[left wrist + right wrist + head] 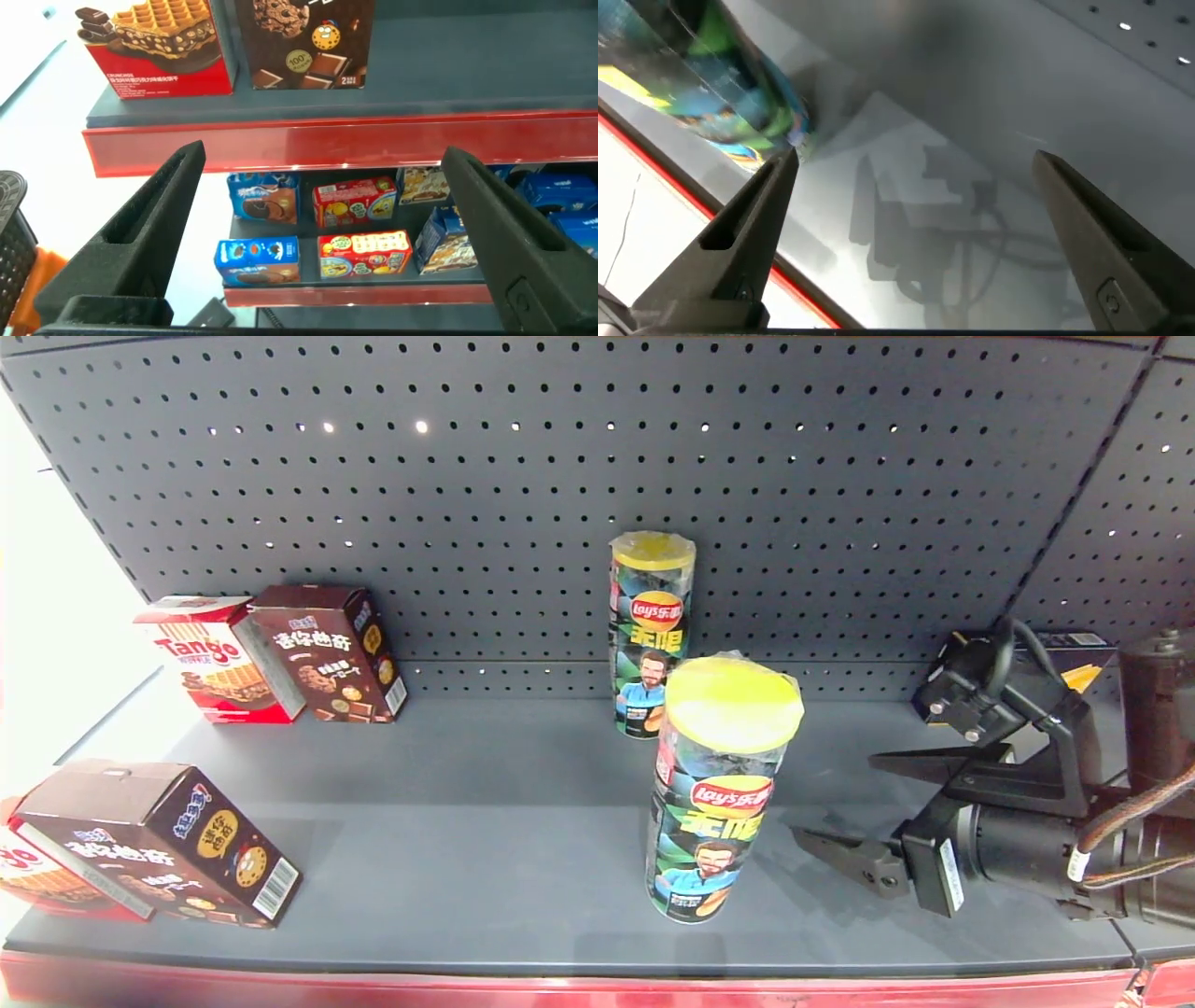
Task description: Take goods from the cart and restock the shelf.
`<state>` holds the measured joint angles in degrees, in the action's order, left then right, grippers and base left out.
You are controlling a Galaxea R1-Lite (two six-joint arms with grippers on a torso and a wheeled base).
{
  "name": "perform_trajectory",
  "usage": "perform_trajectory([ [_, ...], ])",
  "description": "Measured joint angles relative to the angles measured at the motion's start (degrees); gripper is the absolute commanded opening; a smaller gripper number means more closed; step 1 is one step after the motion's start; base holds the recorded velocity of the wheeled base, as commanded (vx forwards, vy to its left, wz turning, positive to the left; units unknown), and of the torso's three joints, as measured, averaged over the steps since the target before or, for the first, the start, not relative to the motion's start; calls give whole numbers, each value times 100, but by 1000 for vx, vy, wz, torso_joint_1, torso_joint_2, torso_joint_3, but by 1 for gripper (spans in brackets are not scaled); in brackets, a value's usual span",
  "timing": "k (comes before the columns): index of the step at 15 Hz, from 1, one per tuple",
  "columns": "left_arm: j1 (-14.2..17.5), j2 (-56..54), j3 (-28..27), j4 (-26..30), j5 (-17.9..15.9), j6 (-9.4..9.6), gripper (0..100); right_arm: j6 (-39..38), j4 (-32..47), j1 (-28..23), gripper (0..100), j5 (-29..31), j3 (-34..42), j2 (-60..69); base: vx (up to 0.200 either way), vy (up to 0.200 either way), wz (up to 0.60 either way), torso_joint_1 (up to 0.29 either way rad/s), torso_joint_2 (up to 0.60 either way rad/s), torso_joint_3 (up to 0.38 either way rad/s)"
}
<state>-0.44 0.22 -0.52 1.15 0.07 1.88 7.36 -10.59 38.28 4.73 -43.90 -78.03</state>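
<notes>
Right gripper [834,798] lies low over the shelf [467,859], fingers spread wide, nothing between them. The front chip can [719,793] stands upright just past the fingertips, near the shelf's front edge. In the head view there is a thin gap between can and nearer fingertip. In the right wrist view the can's base sits right by one fingertip [785,163], and contact cannot be told.

A second chip can [651,635], also upright, stands farther beyond the fingertips, back against the pegboard wall [560,476]. It is clear of the front can. Nothing stands between the open fingers and the front can. Behind the right arm, at the back of the shelf, a dark box [1088,658] is mostly covered.

Well away from the right fingers, across the shelf:
- a red wafer box [219,658] and a brown cookie box [331,653], touching, at the back
- another brown cookie box [168,840] at the front, overlapping a red box [37,887] at the edge

Left gripper [322,243] is also spread wide and holds nothing (it hangs below the red shelf lip [374,140]). Past its fingers, lower shelves carry blue biscuit packs [262,229] and red boxes [360,229]. A black mesh basket wall [14,243] sits beside one finger.
</notes>
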Motion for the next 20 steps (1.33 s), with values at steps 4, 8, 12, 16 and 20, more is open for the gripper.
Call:
perform_trajectory([
  [4,0,0,-10,0,0,-21,100,0,-5,152,100,11,-205,-254,0,0,0,0,0,0],
  [8,0,2,0,0,0,-32,100,0,-11,350,100,84,-428,-524,0,0,0,0,0,0],
  [12,0,2,-2,0,0,-38,100,-1,-11,425,100,96,-563,-695,0,0,0,0,0,0],
  [16,2,5,-10,-2,0,-35,100,0,-10,436,100,96,-581,-736,0,0,0,0,0,0],
  [20,0,5,-2,0,0,-33,100,-1,-11,488,100,107,-583,-758,0,0,0,0,0,0],
])
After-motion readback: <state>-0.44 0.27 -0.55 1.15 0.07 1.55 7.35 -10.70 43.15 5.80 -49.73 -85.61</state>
